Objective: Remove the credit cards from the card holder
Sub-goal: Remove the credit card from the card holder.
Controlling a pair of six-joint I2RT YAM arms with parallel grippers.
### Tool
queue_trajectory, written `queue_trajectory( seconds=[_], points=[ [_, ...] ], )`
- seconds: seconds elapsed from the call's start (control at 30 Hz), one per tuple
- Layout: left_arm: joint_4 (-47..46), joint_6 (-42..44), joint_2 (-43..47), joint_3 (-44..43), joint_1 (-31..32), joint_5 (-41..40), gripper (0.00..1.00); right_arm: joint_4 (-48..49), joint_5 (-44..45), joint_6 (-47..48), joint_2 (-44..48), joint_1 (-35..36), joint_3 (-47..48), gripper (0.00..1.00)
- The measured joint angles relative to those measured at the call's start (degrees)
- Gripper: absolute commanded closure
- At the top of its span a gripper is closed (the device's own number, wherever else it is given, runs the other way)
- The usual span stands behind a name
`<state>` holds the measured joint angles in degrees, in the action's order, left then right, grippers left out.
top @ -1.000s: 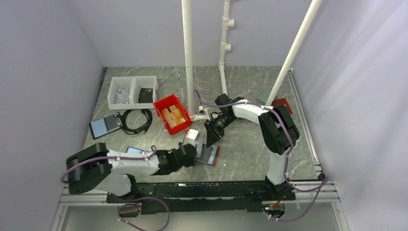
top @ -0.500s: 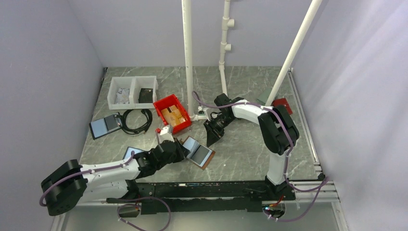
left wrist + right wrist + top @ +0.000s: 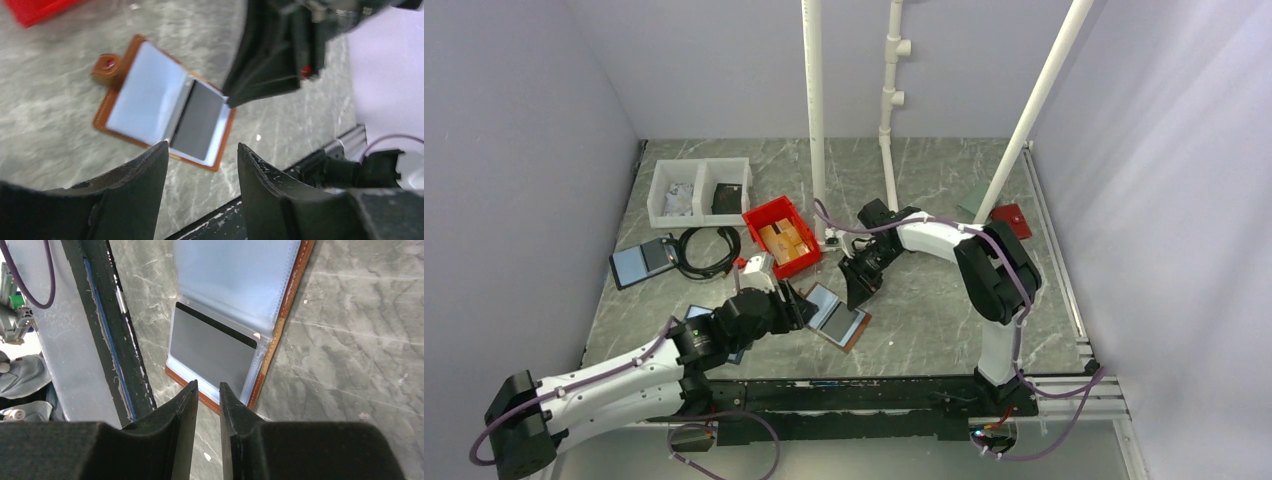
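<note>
The left arm has pulled back toward its own side of the tabletop [image 3: 944,300], and the left hand [image 3: 801,304] has let go on the way. A second ago it was clamped shut at the card holder [image 3: 836,316]; now its fingers stand well apart with nothing between them. The holder slid along with that pull and is left lying just ahead of the left hand's fingertips. The right hand [image 3: 861,290] has shifted only a little. It hangs just past the holder's far edge, its fingers drawn close with a slim gap and gripping nothing.

For the task, this looks like the opening step done and the pulling step not yet begun. The holder is spread flat and no card is out.

Seen from the left wrist, the card holder [image 3: 165,117] lies open between the fingers' line of sight, a brown cover framing clear sleeves. The larger pale blue panel [image 3: 142,95] sits on the side away from the right hand [image 3: 270,65]. The dark grey card [image 3: 197,120] sits on the side nearest it, directly under that hand's tips in its own view [image 3: 212,350]. A small brown snap tab [image 3: 106,67] sticks out from the pale side.
</note>
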<state>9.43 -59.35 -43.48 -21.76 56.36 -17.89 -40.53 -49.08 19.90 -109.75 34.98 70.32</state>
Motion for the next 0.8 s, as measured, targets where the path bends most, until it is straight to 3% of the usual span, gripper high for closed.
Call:
queue_trajectory(
  seconds=[0.17,0.37,0.47,0.6,0.7,0.8],
  points=[
    [-3.58,9.77,-1.86,-0.79,-0.02,6.1,0.35,-0.28,0.39,0.79,-0.11,0.28,0.02,0.75],
    [-5.44,18.16,-15.28,-3.34,-1.14,11.56,0.34,-2.45,1.09,5.2,3.72,-2.16,-0.09,0.75],
    [-7.13,19.47,-17.79,-3.69,-3.1,14.1,0.36,-2.21,0.44,6.73,5.99,-2.73,-0.85,0.75],
    [-11.61,21.05,-24.2,-4.81,-7.5,18.62,0.46,-1.38,-1.07,9.6,10.21,-2.23,-4.35,0.75],
    [-14.6,21.38,-27.43,-4.83,-10.19,22.21,0.65,0.66,-1.16,12.5,13.53,-1.66,-8.44,0.73],
    [-17.51,20.83,-30.91,-4.83,-11.69,25.14,0.71,2.67,-0.87,16.59,17.51,-1.18,-12.83,0.73]
  ],
)
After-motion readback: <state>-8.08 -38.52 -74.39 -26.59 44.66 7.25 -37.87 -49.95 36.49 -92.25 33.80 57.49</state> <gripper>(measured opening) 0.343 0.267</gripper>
